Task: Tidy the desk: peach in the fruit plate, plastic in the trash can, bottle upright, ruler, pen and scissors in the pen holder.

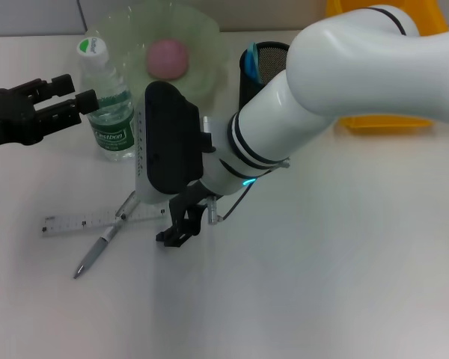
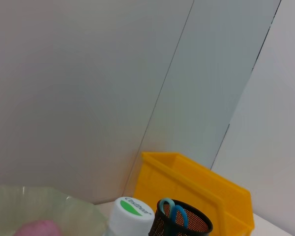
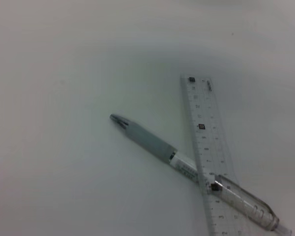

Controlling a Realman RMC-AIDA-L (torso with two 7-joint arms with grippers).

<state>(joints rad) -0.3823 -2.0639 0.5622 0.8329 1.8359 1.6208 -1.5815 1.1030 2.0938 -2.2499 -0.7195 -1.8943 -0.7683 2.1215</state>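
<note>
Right gripper (image 1: 181,224) hangs low over the desk (image 1: 322,284), just beside the near end of the ruler (image 1: 97,221); can't tell whether its fingers are parted or closed. Ruler lies flat, long axis across the desk. Pen (image 1: 102,241) crosses it at an angle, tip pointing toward the robot, away from the ruler. Left gripper (image 1: 67,105), jaws apart and holding nothing, sits just beside the upright bottle (image 1: 108,101), beyond the ruler.
</note>
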